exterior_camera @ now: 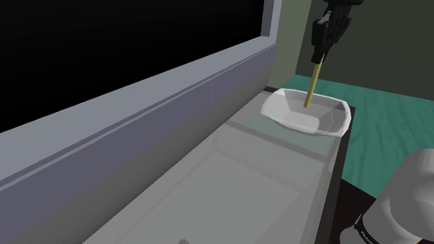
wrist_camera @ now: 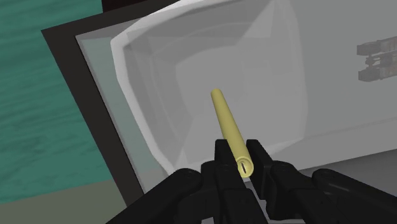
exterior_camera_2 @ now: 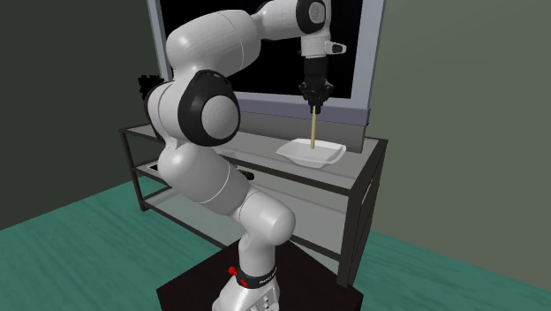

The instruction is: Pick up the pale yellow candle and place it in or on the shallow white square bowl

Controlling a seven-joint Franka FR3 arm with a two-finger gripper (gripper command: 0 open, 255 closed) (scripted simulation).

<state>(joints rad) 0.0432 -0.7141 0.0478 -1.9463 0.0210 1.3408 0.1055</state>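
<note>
A thin pale yellow candle [exterior_camera: 313,82] hangs nearly upright, its top end clasped by my black gripper [exterior_camera: 321,57]. Its lower end reaches into the shallow white square bowl [exterior_camera: 333,123], which sits at the far end of the grey table top; whether the tip touches the bowl's floor I cannot tell. From across the room the candle [exterior_camera_2: 313,129] runs straight down from the gripper [exterior_camera_2: 314,105] into the bowl [exterior_camera_2: 330,155]. Along the hand, the candle [wrist_camera: 229,131] sticks out between both fingers [wrist_camera: 222,157] toward the bowl's inside [wrist_camera: 153,89]. The gripper [wrist_camera: 241,162] is shut on it.
A long grey ledge [exterior_camera: 134,120] under a black screen [exterior_camera: 116,39] runs along the table's far side in the shoulder view. The table [exterior_camera_2: 371,157] is a dark-framed stand with a lower shelf. Teal floor [exterior_camera: 401,118] lies beyond the bowl's end of the table.
</note>
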